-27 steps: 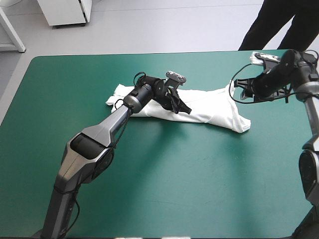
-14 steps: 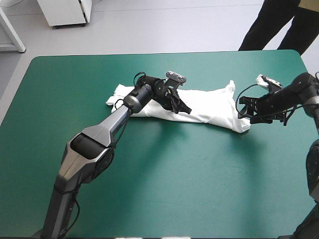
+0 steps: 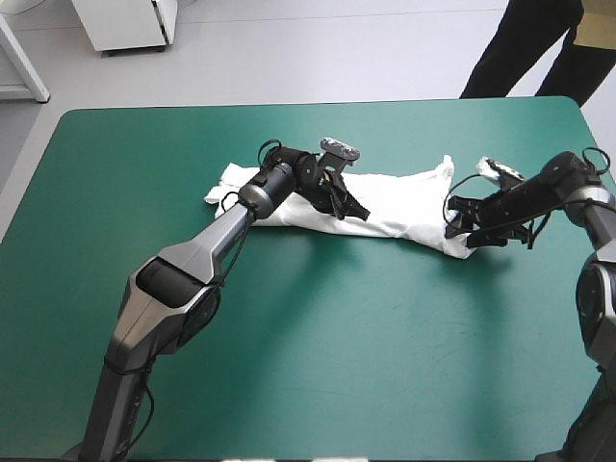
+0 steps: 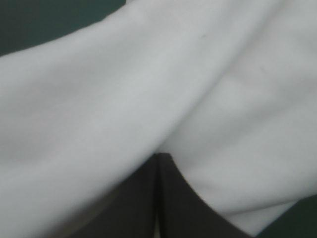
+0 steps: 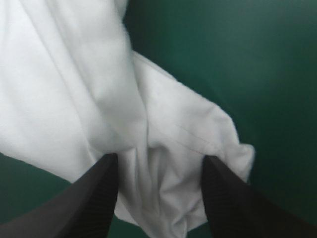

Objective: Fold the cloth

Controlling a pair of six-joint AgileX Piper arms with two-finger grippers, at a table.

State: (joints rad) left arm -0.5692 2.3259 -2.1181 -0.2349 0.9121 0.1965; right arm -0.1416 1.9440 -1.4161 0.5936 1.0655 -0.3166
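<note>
Grasping seems underway: right gripper (image 3: 460,227) stands open astride the three-o'clock end of the T-shirt (image 3: 404,204) and must next close, while left gripper (image 3: 358,214) rests shut on its middle.

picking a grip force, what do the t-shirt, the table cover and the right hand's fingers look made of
T-shirt: soft white knit, likely cotton; matte, limp folds, a stitched hem.
Table cover: teal-green, smooth, faint sheen; vinyl or rubber mat, hard to tell.
Right hand fingers: black, matte, finely ribbed; probably rubber or plastic.
</note>
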